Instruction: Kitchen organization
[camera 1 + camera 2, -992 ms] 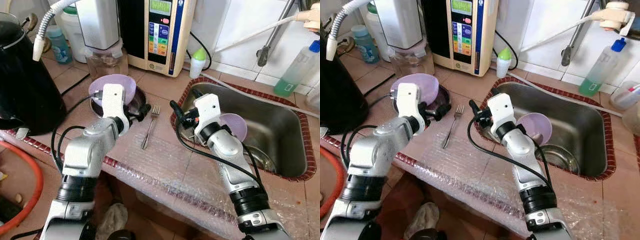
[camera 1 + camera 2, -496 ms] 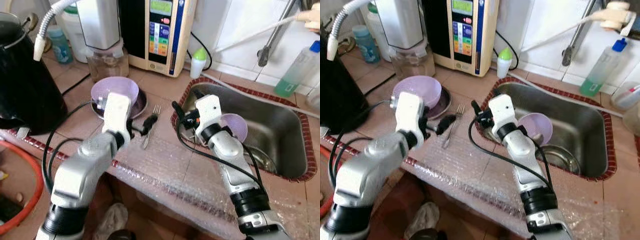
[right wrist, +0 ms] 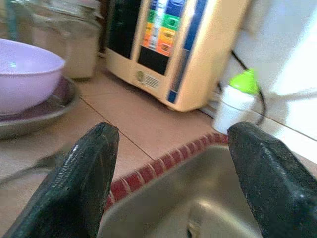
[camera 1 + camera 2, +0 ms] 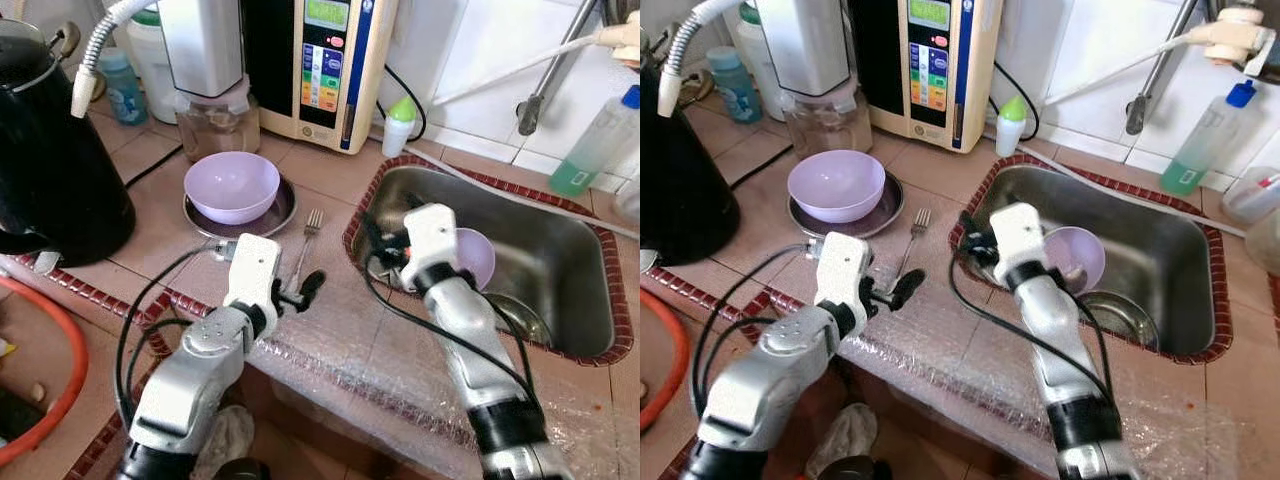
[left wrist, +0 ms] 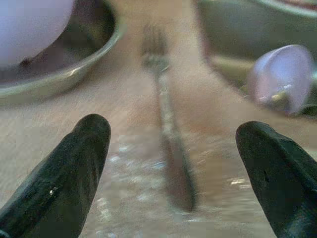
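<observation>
Here, left gripper (image 5: 171, 163) gapes above the fork (image 5: 166, 124).

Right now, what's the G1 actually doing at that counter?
It is lining up on the silver metal fork lying on the tiled counter between the lilac plastic bowl on its metal plate and the steel sink. The left gripper is open at the fork's handle end, which lies between its fingers, not yet gripped. The right gripper hangs open over the sink's near rim, beside a second lilac bowl tipped inside.
</observation>
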Controlling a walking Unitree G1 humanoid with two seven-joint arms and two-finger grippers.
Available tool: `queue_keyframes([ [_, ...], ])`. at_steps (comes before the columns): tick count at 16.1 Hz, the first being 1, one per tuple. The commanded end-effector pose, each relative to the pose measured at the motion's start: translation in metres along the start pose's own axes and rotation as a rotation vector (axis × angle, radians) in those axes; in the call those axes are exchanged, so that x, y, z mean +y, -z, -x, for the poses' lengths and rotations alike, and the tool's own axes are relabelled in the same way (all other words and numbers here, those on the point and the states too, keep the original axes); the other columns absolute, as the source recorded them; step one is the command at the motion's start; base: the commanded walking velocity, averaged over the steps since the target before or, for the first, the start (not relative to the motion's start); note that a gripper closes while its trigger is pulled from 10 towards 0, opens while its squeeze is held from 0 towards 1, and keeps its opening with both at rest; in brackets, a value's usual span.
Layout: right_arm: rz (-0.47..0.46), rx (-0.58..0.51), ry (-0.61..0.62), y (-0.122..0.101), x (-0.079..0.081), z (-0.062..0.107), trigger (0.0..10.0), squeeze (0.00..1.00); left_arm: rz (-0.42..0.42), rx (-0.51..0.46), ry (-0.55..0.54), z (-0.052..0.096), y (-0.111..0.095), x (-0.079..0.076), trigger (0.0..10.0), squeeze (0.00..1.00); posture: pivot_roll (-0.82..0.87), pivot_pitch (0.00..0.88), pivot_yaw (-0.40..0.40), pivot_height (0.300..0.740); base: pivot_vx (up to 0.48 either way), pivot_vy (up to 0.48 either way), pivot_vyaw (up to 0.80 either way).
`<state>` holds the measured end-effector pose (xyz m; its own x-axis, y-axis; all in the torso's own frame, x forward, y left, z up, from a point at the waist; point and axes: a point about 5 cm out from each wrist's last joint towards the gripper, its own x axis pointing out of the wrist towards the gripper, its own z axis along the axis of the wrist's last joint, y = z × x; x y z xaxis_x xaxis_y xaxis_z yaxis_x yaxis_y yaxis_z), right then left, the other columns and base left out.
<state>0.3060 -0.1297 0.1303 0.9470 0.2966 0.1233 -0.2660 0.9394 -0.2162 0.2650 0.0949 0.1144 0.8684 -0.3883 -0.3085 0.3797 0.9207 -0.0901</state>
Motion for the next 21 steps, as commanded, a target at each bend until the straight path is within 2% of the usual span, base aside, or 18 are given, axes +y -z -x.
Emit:
queue_keyframes([
  [1, -0.011, 0.013, 0.029, 0.001, -0.004, 0.006, 10.0, 0.0, -0.019, -0.013, -0.025, -0.006, -0.003, 0.003, 10.0, 0.0, 0.03, 0.0, -0.032, 0.74, 0.0, 0.0, 0.0],
  [2, -0.014, 0.025, 0.035, 0.003, -0.004, 0.011, 10.0, 0.0, -0.026, -0.006, -0.04, -0.009, -0.002, 0.006, 10.0, 0.0, 0.02, 0.0, -0.028, 0.74, 0.0, 0.0, 0.0],
  [3, -0.02, 0.043, 0.048, 0.007, -0.004, 0.02, 10.0, 0.0, -0.083, -0.003, -0.05, -0.015, -0.002, 0.009, 10.0, 0.0, 0.01, 0.0, -0.023, 0.74, 0.0, 0.0, 0.0],
  [6, -0.034, 0.079, 0.071, 0.01, 0.0, 0.035, 10.0, 0.0, -0.05, 0.006, -0.047, -0.029, 0.002, 0.012, 10.0, 0.0, -0.03, 0.0, -0.009, 0.74, 0.0, 0.0, 0.0],
  [9, -0.034, 0.09, 0.074, 0.008, 0.002, 0.041, 10.0, 0.0, -0.061, 0.014, -0.041, -0.038, 0.004, 0.012, 10.0, 0.0, -0.06, 0.0, 0.001, 0.74, 0.0, 0.0, 0.0],
  [10, -0.031, 0.096, 0.079, 0.007, 0.001, 0.043, 10.0, 0.0, -0.062, 0.016, -0.036, -0.044, 0.004, 0.012, 9.5, 0.0, -0.07, 0.0, 0.005, 0.74, 0.0, 0.0, 0.0],
  [11, -0.032, 0.099, 0.09, 0.007, -0.001, 0.044, 10.0, 0.0, -0.065, 0.023, -0.045, -0.047, 0.006, 0.014, 3.2, 0.0, -0.07, 0.0, 0.007, 0.74, 0.0, 0.0, 0.0],
  [12, -0.033, 0.1, 0.094, 0.006, -0.002, 0.044, 10.0, 0.0, -0.09, 0.038, -0.055, -0.05, 0.009, 0.016, 0.0, 0.0, -0.07, 0.0, 0.007, 0.74, 0.0, 0.0, 0.0],
  [16, -0.036, 0.113, 0.09, 0.005, -0.001, 0.045, 10.0, 0.0, -0.098, 0.031, -0.073, -0.057, 0.01, 0.018, 0.0, 0.0, -0.07, 0.003, -0.001, 0.74, 0.0, 0.0, 0.0],
  [19, -0.037, 0.116, 0.073, 0.003, 0.001, 0.041, 10.0, 0.0, -0.095, 0.006, -0.03, -0.066, 0.003, 0.006, 0.0, 0.0, -0.06, 0.009, -0.007, 0.74, 0.0, 0.0, 0.0],
  [21, -0.038, 0.116, 0.07, 0.002, 0.002, 0.039, 10.0, 0.0, -0.104, 0.028, 0.011, -0.069, 0.007, -0.001, 0.0, 0.0, -0.05, 0.007, -0.006, 0.74, 0.0, 0.0, 0.0],
])
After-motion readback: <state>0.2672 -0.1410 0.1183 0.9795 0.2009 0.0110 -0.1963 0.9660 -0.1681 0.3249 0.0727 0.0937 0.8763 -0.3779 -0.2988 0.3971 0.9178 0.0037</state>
